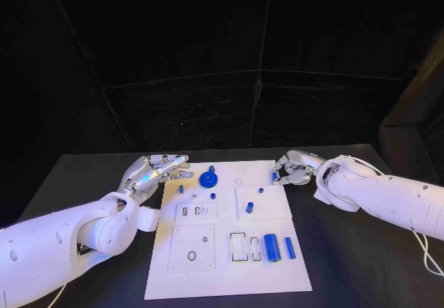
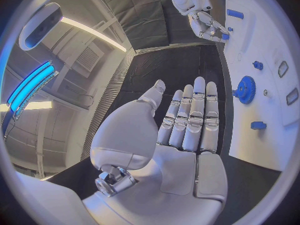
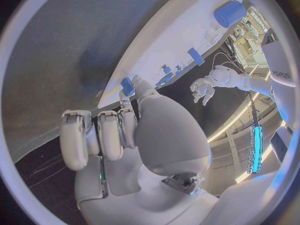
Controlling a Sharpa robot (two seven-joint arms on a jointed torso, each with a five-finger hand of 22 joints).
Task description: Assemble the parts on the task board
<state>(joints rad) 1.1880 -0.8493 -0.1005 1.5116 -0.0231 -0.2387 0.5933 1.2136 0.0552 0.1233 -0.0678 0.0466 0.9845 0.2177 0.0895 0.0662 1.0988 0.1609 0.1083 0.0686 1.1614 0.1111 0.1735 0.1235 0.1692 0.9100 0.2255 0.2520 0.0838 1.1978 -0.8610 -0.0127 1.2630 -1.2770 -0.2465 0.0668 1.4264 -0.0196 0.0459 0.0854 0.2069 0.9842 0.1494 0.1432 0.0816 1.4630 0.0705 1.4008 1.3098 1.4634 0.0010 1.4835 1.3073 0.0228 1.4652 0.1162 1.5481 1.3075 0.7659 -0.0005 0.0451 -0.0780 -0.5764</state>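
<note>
The white task board lies in the middle of the table. A blue gear stands near its far edge, also seen as the blue gear in the left wrist view. My left hand hovers at the board's far left corner, its straight fingers apart and holding nothing. At the far right edge, my right hand pinches a small blue part just above the board. That blue part sits at the fingertips in the right wrist view.
Two blue cylinders lie near the board's right side beside two rectangular slots. A blue peg and small blue pieces sit mid-board. Black table surrounds the board.
</note>
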